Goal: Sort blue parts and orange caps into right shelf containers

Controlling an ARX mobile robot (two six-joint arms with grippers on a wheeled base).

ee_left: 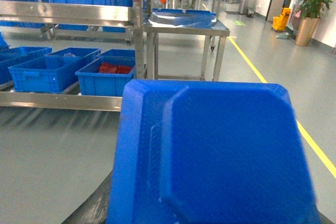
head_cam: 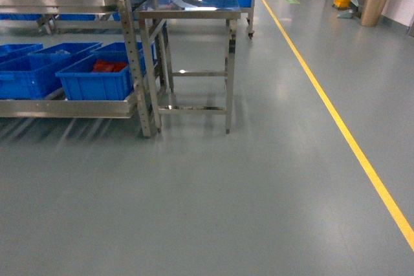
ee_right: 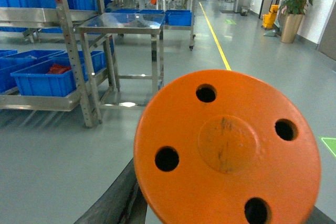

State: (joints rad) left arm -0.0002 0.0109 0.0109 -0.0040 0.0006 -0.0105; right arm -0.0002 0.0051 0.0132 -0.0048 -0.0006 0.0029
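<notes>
Blue crates sit at the left of my head view on the low shelf; no jaws show. Left wrist: a blue part fills the lower frame, rigid, light, presumably gripped. Right wrist: a stiff, holed orange cap, best held by its rim; jaws hidden.

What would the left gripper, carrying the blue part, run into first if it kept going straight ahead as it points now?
Probably the steel table: it stands dead ahead above the blue part across open grey floor. The shelf upright and the crate with red contents sit just left of that line. Depth is hard to judge.
</notes>
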